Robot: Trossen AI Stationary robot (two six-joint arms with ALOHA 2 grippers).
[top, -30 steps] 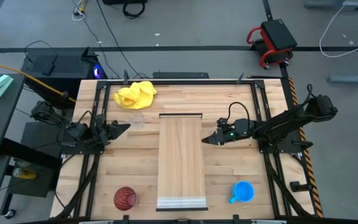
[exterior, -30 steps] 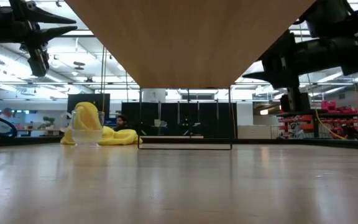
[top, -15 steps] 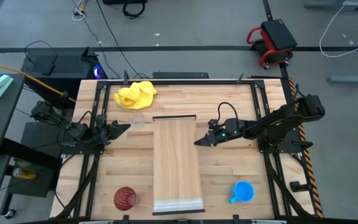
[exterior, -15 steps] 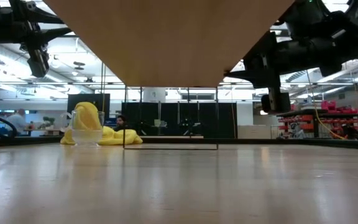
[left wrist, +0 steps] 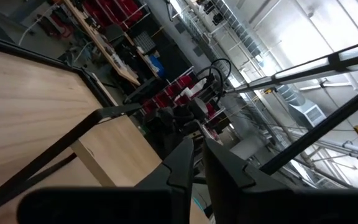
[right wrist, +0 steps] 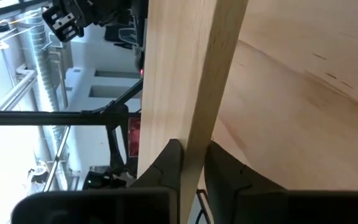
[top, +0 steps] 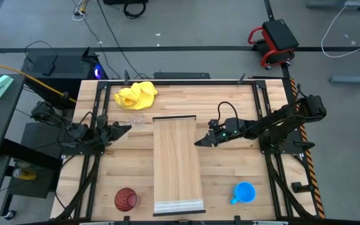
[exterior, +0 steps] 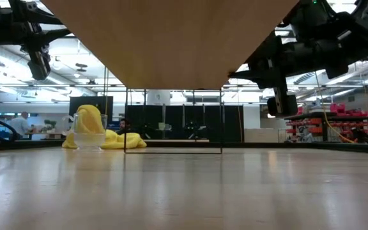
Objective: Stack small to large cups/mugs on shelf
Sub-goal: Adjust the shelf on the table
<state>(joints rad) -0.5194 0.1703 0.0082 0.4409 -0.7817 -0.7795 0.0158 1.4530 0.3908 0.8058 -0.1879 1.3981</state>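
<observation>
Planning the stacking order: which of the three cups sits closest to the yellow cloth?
The small clear cup, standing right beside the yellow cloth at the table's far side. The dark red cup and the blue mug sit at the near edge.

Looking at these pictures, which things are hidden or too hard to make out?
- Clear cup: high view, see-through, only a faint outline; low view shows it against the yellow cloth.
- Red cup and blue mug: absent from the low view and both wrist views.
- Shelf: low view shows only its underside.
- Right gripper fingertips: right wrist view, hidden where they meet the shelf edge.
- Left gripper's fingertip gap: too small in the high view.
</observation>
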